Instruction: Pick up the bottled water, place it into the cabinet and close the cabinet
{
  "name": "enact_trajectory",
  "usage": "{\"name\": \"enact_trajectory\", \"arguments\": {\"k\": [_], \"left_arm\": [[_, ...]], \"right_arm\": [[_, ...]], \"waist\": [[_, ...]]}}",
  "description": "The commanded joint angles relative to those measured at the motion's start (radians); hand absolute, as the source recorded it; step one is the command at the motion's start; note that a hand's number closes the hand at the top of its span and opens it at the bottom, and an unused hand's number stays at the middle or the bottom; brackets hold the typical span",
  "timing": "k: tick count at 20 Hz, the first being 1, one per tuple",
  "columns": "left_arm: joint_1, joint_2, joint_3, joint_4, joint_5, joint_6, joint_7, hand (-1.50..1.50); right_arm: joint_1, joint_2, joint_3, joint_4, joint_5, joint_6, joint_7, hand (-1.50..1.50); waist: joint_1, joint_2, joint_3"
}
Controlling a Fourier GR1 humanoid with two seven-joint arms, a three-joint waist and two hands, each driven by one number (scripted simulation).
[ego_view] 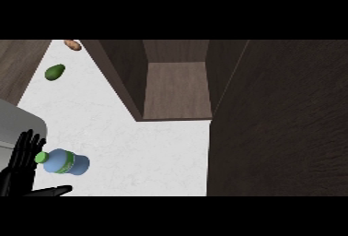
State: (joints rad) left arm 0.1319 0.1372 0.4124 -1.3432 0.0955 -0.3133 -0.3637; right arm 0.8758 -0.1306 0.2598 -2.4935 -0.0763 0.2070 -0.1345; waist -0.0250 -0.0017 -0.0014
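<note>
KITCHEN TABLE (136,138) — The robot's left hand (21,161) stands open beside the bottled water (68,162). Its fingers are straight and spread upward, the thumb is stretched out below the bottle, and nothing is gripped. The bottle, blue with a green band and green cap, rests on the white top at the view's lower left, its cap just beside the fingers. It seems to stand upright. The right hand is out of view.

By the look of things the job is at its opening step: the bottle has not been lifted, and the carry, the placing and the closing all remain. The cabinet (175,87) gapes open toward the upper middle, well apart from the bottle. A dark panel that looks to be its door (279,120) — swung wide — fills the right side and may crowd the way in. A green fruit (55,72) and a brown item (72,44) sit far up the table, well away from the bottle. A grey object (14,120) edges in at left.
</note>
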Motion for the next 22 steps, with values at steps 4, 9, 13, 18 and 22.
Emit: {"name": "enact_trajectory", "arguments": {"k": [4,9,13,18,22], "left_arm": [[-0.096,0.068,0.047,0.277,-0.033,-0.001,-0.171,-1.5],[-0.201,0.099,0.041,0.54,-0.033,-0.089,-0.274,-1.5],[-0.178,0.088,0.01,0.652,-0.07,-0.149,-0.415,-1.5],[-0.292,0.044,-0.011,0.779,-0.077,-0.134,-0.456,-1.5],[-0.297,0.087,0.027,0.849,-0.051,-0.146,-0.532,1.5]], "right_arm": [[0.06,-0.002,0.065,-0.123,0.019,-0.006,0.027,-1.5],[0.109,-0.025,0.025,-0.129,-0.031,0.004,0.004,-1.5],[0.195,-0.047,0.042,-0.143,-0.016,0.036,-0.07,-1.5],[0.154,-0.012,0.104,-0.081,0.055,-0.005,-0.076,-1.5],[0.151,-0.034,0.072,-0.129,0.011,-0.007,-0.045,-1.5]], "waist": [[0.01,0.001,0.0],[-0.002,0.003,-0.001],[-0.006,0.001,-0.002],[0.0,0.003,-0.002],[0.005,0.004,-0.002]]}}
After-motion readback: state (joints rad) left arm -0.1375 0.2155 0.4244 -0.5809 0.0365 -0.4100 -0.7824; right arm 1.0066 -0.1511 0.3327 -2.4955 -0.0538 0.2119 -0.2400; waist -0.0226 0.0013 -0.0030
